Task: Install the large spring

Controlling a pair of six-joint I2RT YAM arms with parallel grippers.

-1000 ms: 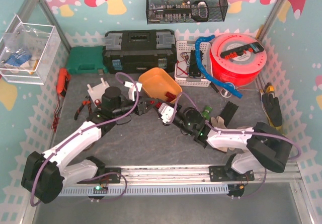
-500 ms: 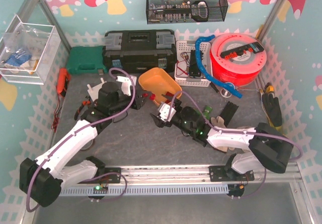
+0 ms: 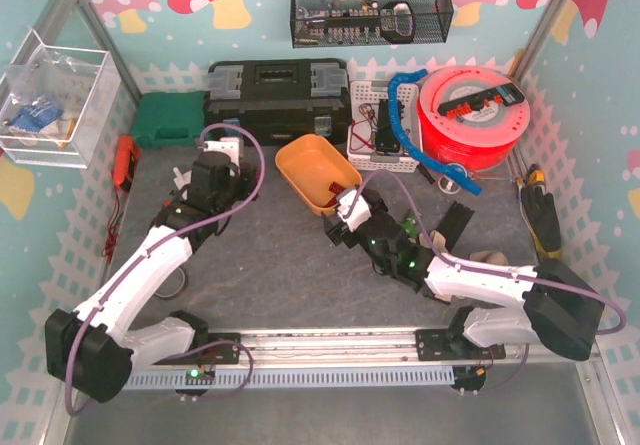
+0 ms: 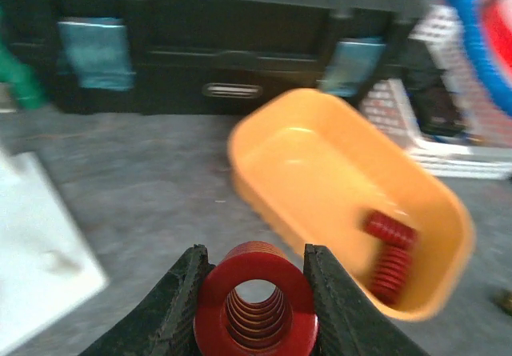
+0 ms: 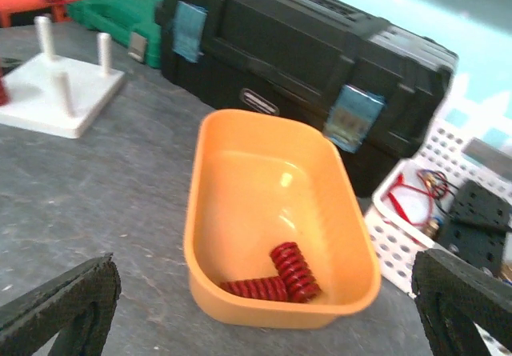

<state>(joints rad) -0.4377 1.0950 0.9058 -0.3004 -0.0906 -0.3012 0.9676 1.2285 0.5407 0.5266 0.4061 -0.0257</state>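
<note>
My left gripper (image 4: 254, 292) is shut on a large red spring (image 4: 254, 304), which I look straight through end-on. In the top view the left gripper (image 3: 224, 147) hangs near the toolbox, over the white peg base (image 3: 182, 177), which the arm mostly hides. That base (image 5: 60, 92) shows its upright pegs at the far left of the right wrist view. My right gripper (image 5: 264, 292) is open and holds nothing. It faces the orange bin (image 5: 208, 212), where two red springs (image 5: 290, 272) lie. From above, the right gripper (image 3: 343, 217) sits just in front of the bin (image 3: 300, 160).
A black toolbox (image 3: 275, 100) and a green case (image 3: 165, 120) line the back. A white basket (image 3: 380, 130) and a red spool (image 3: 472, 115) stand at the back right. An orange tool (image 3: 125, 160) lies by the left wall.
The right gripper opened and drew back to the right. The left gripper, still shut on the spring, moved away from the meeting point toward the back left.
</note>
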